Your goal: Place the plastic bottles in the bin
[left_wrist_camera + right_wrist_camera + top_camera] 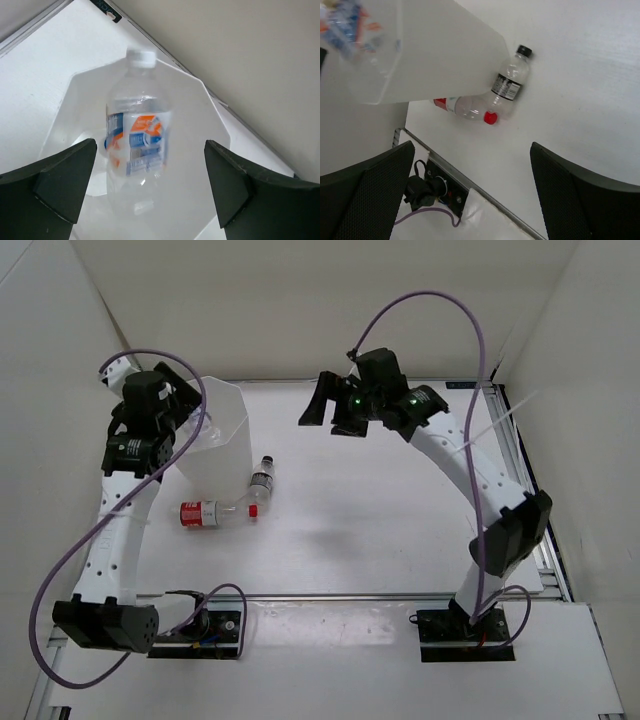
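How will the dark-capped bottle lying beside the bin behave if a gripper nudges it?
It probably rolls readily: the dark-capped bottle lies on its side on the table and is round-bodied. It is likely light, since it looks clear and empty. A push toward its base may also shift the red-capped bottle, which lies close against it.
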Controlling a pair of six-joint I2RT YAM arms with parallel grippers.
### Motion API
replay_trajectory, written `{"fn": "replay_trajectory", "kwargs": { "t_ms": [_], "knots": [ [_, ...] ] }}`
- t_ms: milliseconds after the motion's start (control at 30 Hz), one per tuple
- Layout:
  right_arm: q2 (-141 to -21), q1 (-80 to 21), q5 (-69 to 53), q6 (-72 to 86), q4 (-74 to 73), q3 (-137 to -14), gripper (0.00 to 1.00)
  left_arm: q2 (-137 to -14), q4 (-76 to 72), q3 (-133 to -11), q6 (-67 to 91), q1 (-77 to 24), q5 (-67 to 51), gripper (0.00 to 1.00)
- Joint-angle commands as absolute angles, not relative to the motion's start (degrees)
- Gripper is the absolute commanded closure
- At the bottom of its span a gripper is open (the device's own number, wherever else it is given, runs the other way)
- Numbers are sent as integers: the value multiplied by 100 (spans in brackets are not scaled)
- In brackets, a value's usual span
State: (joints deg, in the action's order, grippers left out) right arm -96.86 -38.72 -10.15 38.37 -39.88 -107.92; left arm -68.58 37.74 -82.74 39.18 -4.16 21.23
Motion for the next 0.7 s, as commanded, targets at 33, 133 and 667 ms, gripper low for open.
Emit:
{"fn": "replay_trajectory", "kwargs": {
  "t_ms": [33,133,667],
  "knots": [
    [-10351,-3709,-1958,4482,-3578,-10371,1,-6373,3542,-8578,3333,-772,2838,0],
    [-10870,-3709,-2197,4553,-3410,-10511,1,-5917,3542,-8710,3007,-887,3066,0],
    [-13841,-3867,-3717,5597,-2321,-11627,1,-2900,6924,-5986,5764,-888,3771,0]
  ]
}}
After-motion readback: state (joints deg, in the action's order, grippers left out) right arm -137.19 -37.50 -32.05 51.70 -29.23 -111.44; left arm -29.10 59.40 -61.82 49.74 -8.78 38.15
